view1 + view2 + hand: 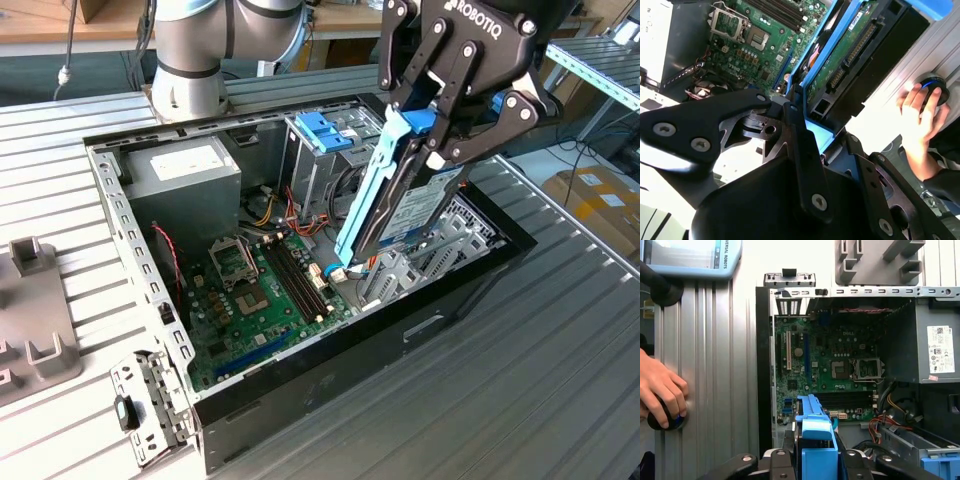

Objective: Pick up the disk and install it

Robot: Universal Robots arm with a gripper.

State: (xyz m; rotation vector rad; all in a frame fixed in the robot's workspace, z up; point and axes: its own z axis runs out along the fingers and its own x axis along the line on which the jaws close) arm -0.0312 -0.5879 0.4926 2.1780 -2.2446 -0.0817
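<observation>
On the ribbed metal bench (560, 380), an open computer case (330, 375) lies with its green motherboard (250, 300) exposed; over it the robot's hand (432, 140) pinches the blue-framed disk (395, 215) by its upper end, the disk tilted steeply, its lower end near the motherboard

Blue-framed disk (408, 218), on edge and aslant, in the claw (430, 135) above the open computer case (400, 335).
</observation>
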